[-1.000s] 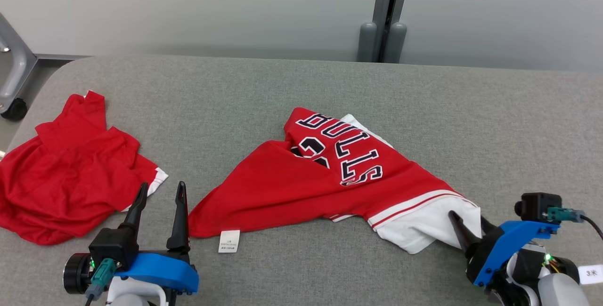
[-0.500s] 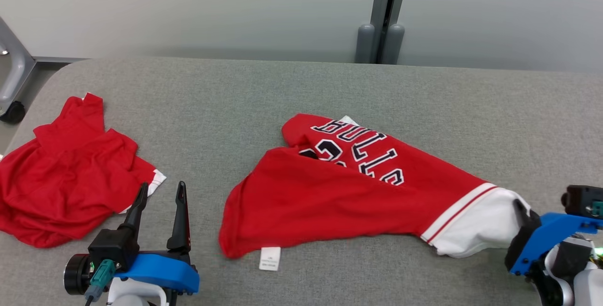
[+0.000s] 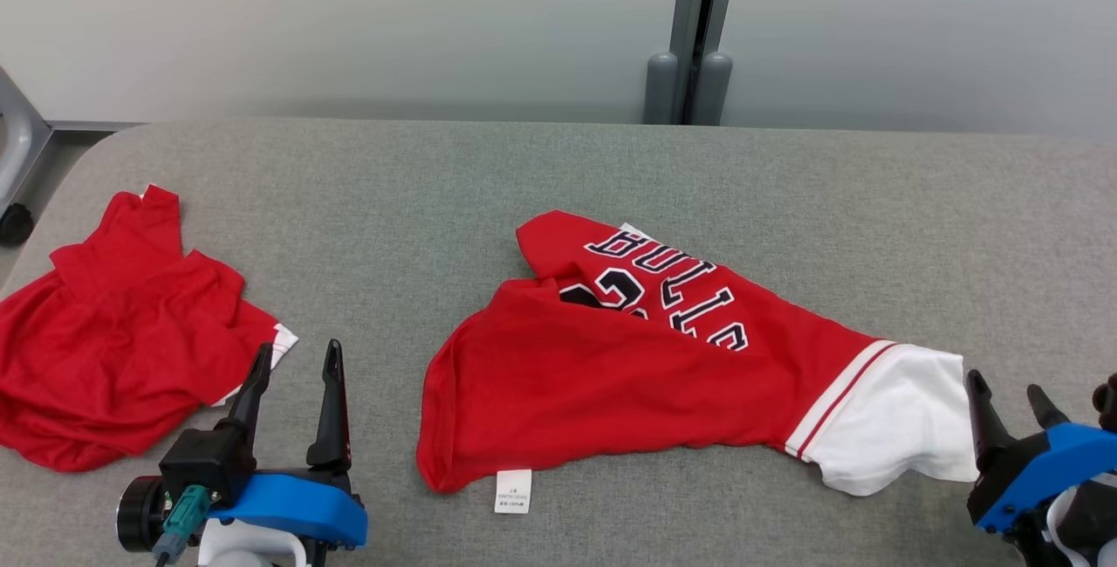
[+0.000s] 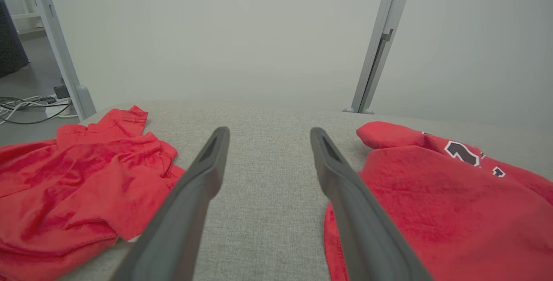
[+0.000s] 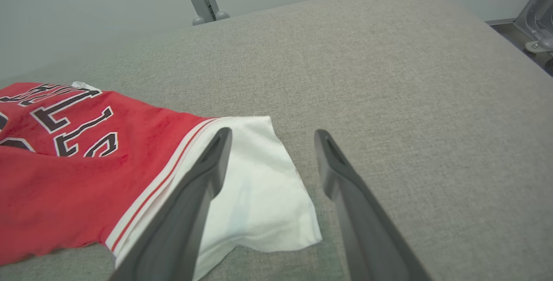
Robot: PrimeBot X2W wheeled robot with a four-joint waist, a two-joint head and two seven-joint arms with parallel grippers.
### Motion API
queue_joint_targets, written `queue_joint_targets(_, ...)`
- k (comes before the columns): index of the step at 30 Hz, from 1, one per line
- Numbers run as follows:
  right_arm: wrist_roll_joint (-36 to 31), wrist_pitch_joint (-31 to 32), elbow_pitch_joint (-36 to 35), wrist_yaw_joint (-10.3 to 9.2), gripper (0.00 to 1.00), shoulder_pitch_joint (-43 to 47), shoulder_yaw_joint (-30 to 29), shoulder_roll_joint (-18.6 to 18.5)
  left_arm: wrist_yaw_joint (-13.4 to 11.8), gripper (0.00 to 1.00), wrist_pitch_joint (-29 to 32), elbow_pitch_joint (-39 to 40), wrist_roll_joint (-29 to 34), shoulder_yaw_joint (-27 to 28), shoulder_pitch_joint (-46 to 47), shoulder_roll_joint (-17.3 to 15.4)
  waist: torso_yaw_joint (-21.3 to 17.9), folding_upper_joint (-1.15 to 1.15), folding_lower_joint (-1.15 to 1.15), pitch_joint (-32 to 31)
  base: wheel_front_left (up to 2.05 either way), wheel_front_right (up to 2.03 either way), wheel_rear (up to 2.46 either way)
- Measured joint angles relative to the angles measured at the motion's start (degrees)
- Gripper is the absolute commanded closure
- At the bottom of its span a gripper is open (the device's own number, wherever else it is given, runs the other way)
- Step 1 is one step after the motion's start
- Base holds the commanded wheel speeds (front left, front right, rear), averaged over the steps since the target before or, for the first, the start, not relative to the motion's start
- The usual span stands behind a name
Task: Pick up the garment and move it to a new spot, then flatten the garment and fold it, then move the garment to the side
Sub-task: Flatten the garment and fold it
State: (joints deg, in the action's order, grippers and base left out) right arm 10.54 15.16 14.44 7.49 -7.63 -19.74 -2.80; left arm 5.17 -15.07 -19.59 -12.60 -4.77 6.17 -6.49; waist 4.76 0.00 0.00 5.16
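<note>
2 red garments lie on the grey fabric table [image 3: 436, 174]: a crumpled heap [image 3: 113, 349] far left, the left gripper [image 3: 298, 347] spread and empty, the rumpled jersey [image 3: 611, 375] at centre, its white hem [image 3: 890, 427] just beside the right gripper [image 3: 1003, 384], spread too. I'd pinch opposite corners and pull low. Pale wall [image 3: 349, 26] behind.

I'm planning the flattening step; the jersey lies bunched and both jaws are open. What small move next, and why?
Probably shift the left gripper right to the jersey, at its corner by the white label: it lies folded over itself, and the right gripper sits open by the white sleeve.
</note>
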Motion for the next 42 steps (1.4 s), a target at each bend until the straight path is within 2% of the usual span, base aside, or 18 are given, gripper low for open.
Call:
queue_joint_targets(9, -2.8, -9.1, -9.3, 0.00, 0.00, 6.5, 4.8, 0.0, 0.0, 0.00, 0.0, 0.6, 0.0, 0.7, -1.6, 0.2, -0.4, 0.00, -0.01, -1.9, 0.00, 0.00, 0.00)
queue_joint_targets(10, -2.9, -11.8, -11.1, -0.01, 0.00, 7.9, 6.0, 0.0, 0.0, 0.00, 0.0, 1.0, 0.1, 0.9, -2.1, 0.3, -0.6, 0.00, -0.01, -2.3, 0.00, 0.00, 0.00)
queue_joint_targets(18, -4.3, -19.2, -13.3, 0.00, 0.00, 11.6, 10.0, 0.0, 0.4, 0.00, 0.0, 0.7, 0.5, 1.2, -4.0, 0.4, -1.7, 0.00, 0.00, -3.8, 0.00, 0.00, 0.00)
queue_joint_targets(27, -4.8, -21.7, -10.5, 0.00, 0.00, 12.4, 10.7, 0.0, 0.8, 0.00, 0.0, -2.2, 0.4, 0.4, -5.2, -0.1, -2.2, 0.00, 0.00, -5.6, 0.00, 0.00, 0.00)
queue_joint_targets(42, -4.0, -22.4, -8.7, 0.00, 0.00, 12.2, 10.2, 0.0, 1.0, 0.00, 0.0, -2.2, 0.0, -0.3, -5.3, -0.4, -2.2, 0.00, 0.00, -5.5, 0.00, 0.00, 0.00)
